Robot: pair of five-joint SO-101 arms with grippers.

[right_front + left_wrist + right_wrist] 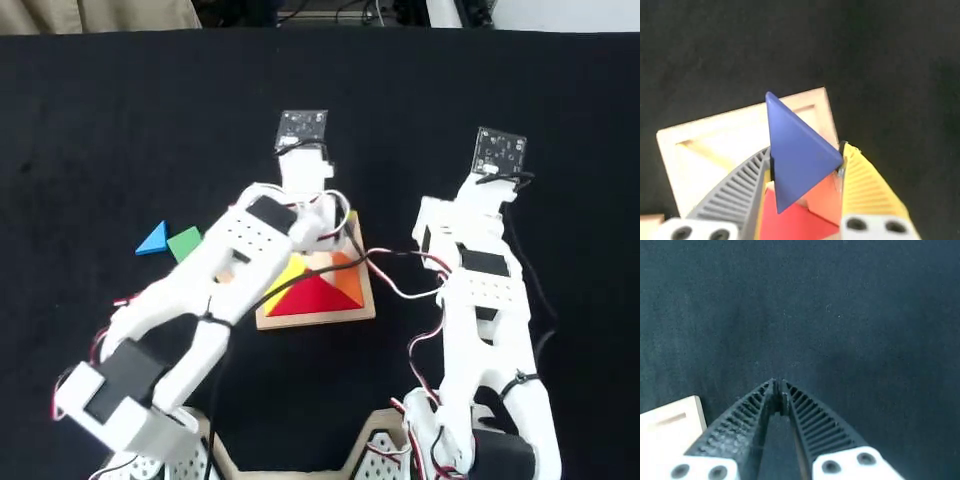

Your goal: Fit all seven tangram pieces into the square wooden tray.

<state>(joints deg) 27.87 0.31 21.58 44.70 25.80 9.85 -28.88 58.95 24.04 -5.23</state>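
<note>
Lowest in the left wrist view, the left pincer [806,152] grips the dark blue triangle [795,132] between a grey ribbed finger and a yellow one. The piece has its broad face to the camera, its point toward the top of the frame. It looks like flat, smooth painted wood, so held by thin faces it could pivot or slide out. If let go at this tilt, a corner would likely catch on a seated piece or on the rim rather than drop flat.

Under it, at the bottom of the frame, the red piece [790,225] and the orange piece [822,197] lie in the tray [715,125]. The tray is pale unpainted wood with a raised, square-cut rim, and bare floor shows toward its upper left. A sideways push could shove the light tray across the cloth.

In the high view the yellow piece [290,268] lies at centre in the tray. At left centre, the light blue triangle [153,240] and the green piece [185,243] lie touching, well apart from it.

The right pincer [778,390] is closed on nothing, over the matte black worktop [500,90].
</note>
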